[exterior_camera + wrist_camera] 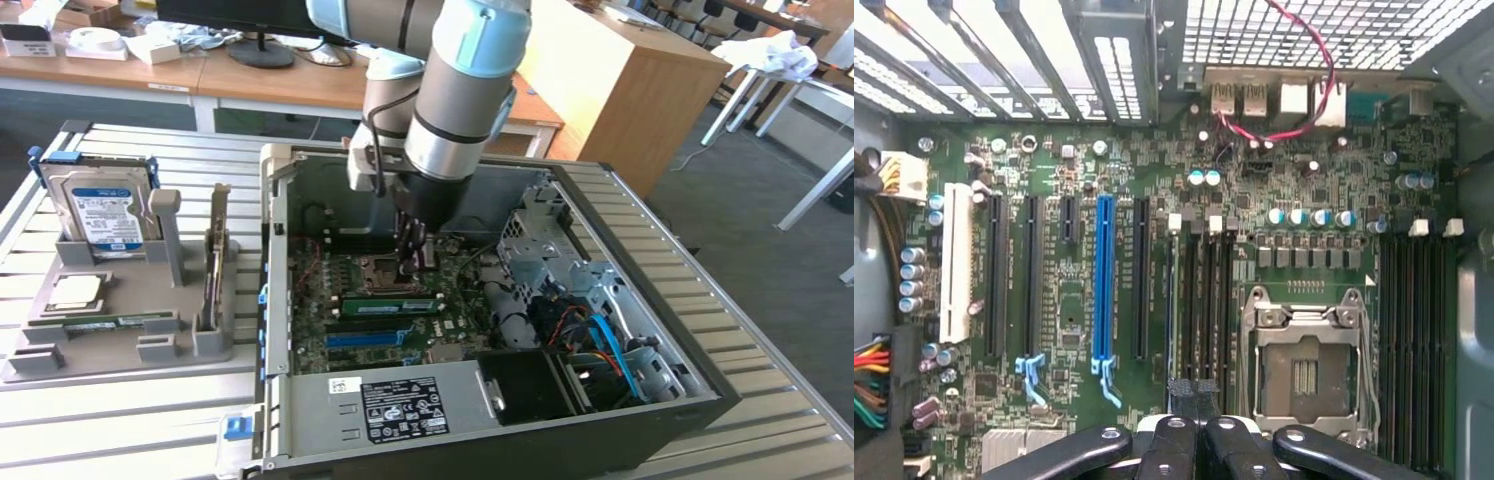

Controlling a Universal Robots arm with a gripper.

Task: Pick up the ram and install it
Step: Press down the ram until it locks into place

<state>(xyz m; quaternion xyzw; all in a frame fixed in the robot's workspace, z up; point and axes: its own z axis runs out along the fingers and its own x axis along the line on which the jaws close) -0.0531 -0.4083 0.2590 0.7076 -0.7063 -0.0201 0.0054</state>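
The ram [390, 304], a narrow green stick with a pale label, lies lengthwise in a memory slot on the motherboard [350, 330] inside the open computer case, between the processor socket [379, 268] and a blue slot [368, 338]. My gripper [419, 262] reaches down into the case just above that stick's end on the exterior view's right. Its fingers are shut together, and I cannot tell whether they touch the stick. In the wrist view the shut gripper [1194, 392] hovers over the black memory slots [1202, 300] beside the empty processor socket [1304, 375].
The case walls [274, 300] and the drive cage [547, 250] with its cables hem the arm in. On the exterior view's left, a grey holder [120, 350] carries a hard drive [104, 215], a processor chip [75, 292], a flat green stick [118, 322] and an upright card [214, 265].
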